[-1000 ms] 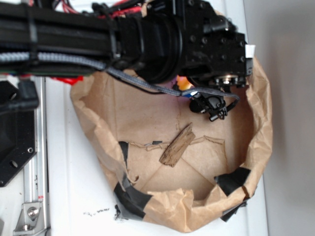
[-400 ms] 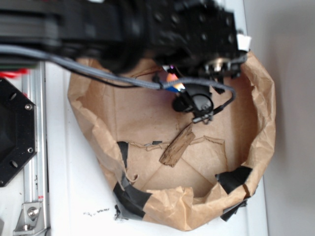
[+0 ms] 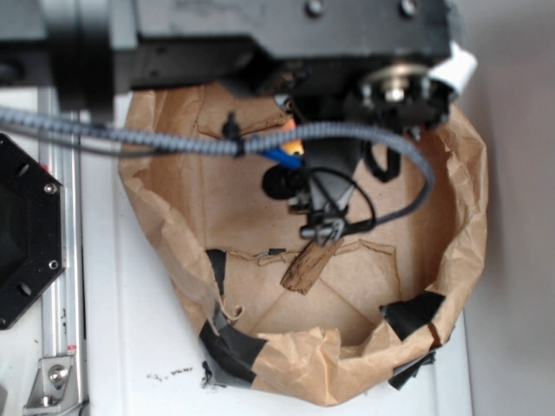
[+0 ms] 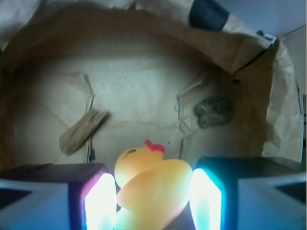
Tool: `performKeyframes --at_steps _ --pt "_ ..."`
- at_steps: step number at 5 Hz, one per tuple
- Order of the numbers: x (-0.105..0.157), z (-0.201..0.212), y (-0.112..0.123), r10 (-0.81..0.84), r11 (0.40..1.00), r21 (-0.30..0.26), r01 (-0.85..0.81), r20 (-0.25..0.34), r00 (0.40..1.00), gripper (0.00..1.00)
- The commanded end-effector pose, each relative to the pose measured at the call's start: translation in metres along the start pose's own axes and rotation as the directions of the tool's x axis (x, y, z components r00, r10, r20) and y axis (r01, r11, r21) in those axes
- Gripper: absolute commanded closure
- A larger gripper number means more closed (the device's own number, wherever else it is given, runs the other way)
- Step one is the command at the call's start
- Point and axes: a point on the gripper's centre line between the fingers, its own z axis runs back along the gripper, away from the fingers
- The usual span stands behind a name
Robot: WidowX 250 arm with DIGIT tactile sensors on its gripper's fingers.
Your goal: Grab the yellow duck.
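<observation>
- My hand (image 4: 153, 201) is now sitting higher in the paper bag (image 3: 464, 225) than a second ago, rising up out of it.
- The yellow duck (image 4: 152, 184) is lying between my fingers (image 4: 100, 203), which are holding it.
- I am judging the squeeze already done.
- The bag's crinkled floor is also holding a dark wood chunk (image 4: 214, 111); the white worktop (image 3: 130, 347) is carrying the bag.

Black arm (image 3: 260, 35) (grey braided cable (image 3: 130, 134))
</observation>
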Motion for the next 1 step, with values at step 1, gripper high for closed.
performKeyframes --at_steps 1 --pt "0.0016 0.0279 0.0003 -0.034 0.999 -0.004 0.034 0.094 0.995 1.0"
